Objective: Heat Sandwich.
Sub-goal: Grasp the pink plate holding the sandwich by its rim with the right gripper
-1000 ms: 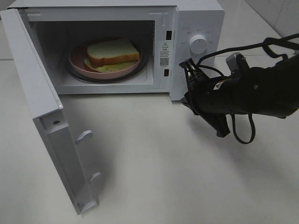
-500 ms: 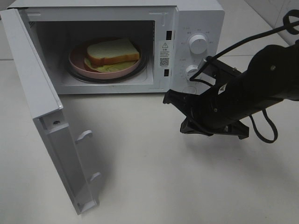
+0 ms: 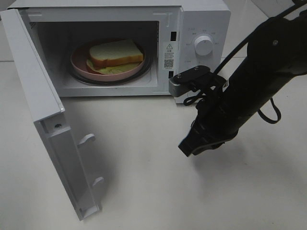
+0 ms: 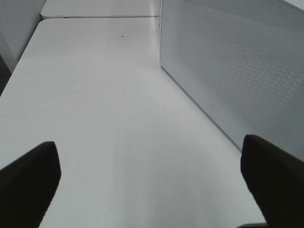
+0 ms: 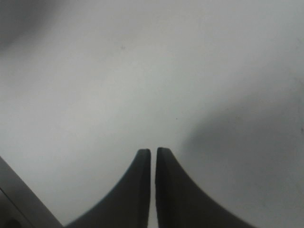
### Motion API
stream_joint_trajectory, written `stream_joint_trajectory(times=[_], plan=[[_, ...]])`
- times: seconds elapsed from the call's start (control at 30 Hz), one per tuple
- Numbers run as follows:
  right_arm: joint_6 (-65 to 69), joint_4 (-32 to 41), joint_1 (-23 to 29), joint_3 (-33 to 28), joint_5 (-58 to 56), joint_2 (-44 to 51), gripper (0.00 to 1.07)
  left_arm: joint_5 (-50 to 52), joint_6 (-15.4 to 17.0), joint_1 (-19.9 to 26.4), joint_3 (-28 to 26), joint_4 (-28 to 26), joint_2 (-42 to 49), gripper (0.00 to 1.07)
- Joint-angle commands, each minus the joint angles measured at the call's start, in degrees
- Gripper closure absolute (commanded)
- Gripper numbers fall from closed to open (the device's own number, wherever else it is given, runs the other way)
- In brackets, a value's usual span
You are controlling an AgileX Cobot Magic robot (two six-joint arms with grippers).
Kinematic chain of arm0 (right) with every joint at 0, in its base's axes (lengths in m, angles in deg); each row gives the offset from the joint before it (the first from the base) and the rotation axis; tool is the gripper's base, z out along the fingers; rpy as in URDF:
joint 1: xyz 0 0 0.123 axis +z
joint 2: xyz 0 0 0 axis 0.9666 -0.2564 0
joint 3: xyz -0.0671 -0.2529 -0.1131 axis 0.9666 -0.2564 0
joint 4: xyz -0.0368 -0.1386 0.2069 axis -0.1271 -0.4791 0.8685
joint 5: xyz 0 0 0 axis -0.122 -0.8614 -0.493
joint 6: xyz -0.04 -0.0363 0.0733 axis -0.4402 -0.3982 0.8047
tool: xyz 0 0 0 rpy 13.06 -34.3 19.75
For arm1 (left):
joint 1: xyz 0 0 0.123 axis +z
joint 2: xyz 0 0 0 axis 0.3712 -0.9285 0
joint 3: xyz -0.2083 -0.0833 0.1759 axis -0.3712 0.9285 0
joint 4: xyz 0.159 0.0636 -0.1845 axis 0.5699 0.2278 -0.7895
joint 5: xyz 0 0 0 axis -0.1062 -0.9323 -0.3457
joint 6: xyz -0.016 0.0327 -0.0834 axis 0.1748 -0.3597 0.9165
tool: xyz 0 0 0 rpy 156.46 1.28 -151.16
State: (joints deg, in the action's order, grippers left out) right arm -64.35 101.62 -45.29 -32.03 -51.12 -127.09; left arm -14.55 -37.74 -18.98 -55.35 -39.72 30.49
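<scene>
In the high view the microwave (image 3: 201,19) stands at the far side of the white table (image 3: 158,191). Its door (image 3: 43,110) is swung open to the left and toward the near side. The sandwich (image 3: 116,52) lies on a round pink plate (image 3: 79,64) inside the cavity. The black right arm comes in from the right, in front of the control panel with its knob (image 3: 204,46). The right gripper (image 3: 188,147) points down over the bare table, well apart from the sandwich.

In the left wrist view the left gripper (image 4: 152,190) is spread wide with nothing between its fingers (image 4: 28,183). It is over the table, beside the microwave's open door.

In the right wrist view the right gripper (image 5: 153,152) has its two fingers almost together, with only a thin slit between them, and it holds nothing.
</scene>
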Motion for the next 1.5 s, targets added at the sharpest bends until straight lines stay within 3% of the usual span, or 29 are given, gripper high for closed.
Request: stream_joint_trajectory(times=[0.03,0.4,0.53,0.57,0.6,0.67,0.73,0.77,0.87,0.9,0.93,1.0,1.27,1.5], plan=[[-9.34,-2.52,0.23,0.74,-3.21,0.52,0.99,0.17,0.23,0.06,0.17,0.06,1.26,0.09],[-47.04,-4.13,0.23,0.8,-4.24,0.52,0.95,0.17,0.23,0.06,0.17,0.06,1.26,0.09],[-53.23,-4.58,0.23,0.8,-4.07,0.52,0.88,0.17,0.23,0.06,0.17,0.06,1.26,0.09],[-53.23,-4.7,0.23,0.8,-3.72,0.52,0.85,0.17,0.23,0.06,0.17,0.06,1.26,0.09],[-52.65,-4.87,0.23,0.8,-2.64,0.52,0.75,0.17,0.23,0.06,0.17,0.06,1.26,0.09],[-52.43,-4.87,0.23,0.8,-2.23,0.52,0.7,0.17,0.23,0.06,0.17,0.06,1.26,0.09],[-51.57,-4.87,0.23,0.8,-0.8,0.52,0.5,0.17,0.23,0.06,0.17,0.06,1.26,0.09],[-51.57,-4.87,0.23,0.8,-0.8,0.52,0.5,0.17,0.23,0.06,0.17,0.06,1.26,0.09],[-48.87,-4.81,0.23,0.8,0.17,0.52,0.29,0.17,0.23,0.06,0.17,0.06,1.26,0.09],[-48.87,-4.81,0.23,0.8,0.17,0.52,0.29,0.17,0.23,0.06,0.17,0.06,1.26,0.09],[-47.15,-4.87,0.23,0.8,0.4,0.52,0.18,0.17,0.23,0.06,0.17,0.06,1.26,0.09],[-46.12,-5.61,0.23,0.8,0.17,0.52,0.11,0.17,0.23,0.06,0.17,0.06,1.26,0.09],[-44.81,-11.57,1.15,2.06,-0.4,0.52,0.12,0.17,0.23,0.06,0.17,0.06,1.26,0.09],[-43.09,-18.33,3.21,8.65,-1.38,0.46,0.14,0.17,0.23,0.06,0.17,0.06,1.26,0.09]])
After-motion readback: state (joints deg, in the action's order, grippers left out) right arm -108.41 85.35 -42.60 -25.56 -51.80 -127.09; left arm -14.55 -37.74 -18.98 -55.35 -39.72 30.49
